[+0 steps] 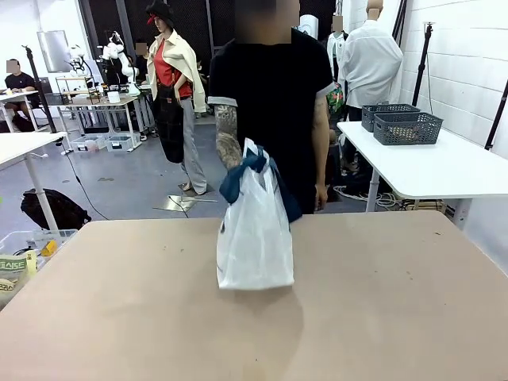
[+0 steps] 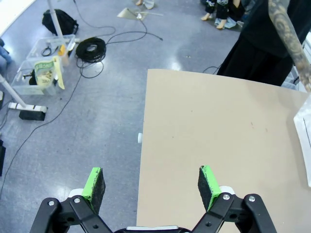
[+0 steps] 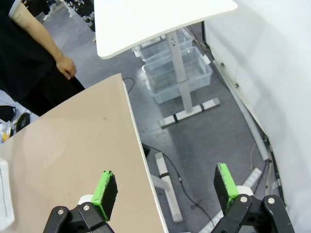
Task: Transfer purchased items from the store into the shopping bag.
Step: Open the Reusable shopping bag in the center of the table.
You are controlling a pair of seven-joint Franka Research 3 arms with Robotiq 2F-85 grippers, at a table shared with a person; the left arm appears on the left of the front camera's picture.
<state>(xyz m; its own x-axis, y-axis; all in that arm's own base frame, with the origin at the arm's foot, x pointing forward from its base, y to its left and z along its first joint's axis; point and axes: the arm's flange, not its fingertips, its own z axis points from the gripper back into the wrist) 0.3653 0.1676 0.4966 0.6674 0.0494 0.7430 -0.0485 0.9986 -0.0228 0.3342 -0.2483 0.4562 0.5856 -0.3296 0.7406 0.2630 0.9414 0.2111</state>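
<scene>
The person's hand (image 1: 236, 161) is closed on the navy handles (image 1: 238, 181); the shopping bag (image 1: 255, 234) hangs directly beneath it; left gripper (image 2: 151, 180) and right gripper (image 3: 167, 187) spread wide, empty.

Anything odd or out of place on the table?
Nothing spilled or damaged. The shopping bag hangs upright just above mid-table, the person's arm reaching to its handles. Two grey baskets sit on the white side table behind, away from the bag.

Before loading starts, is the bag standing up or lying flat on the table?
Upright: the bag hangs just above the table, its handles held up by the person.
</scene>
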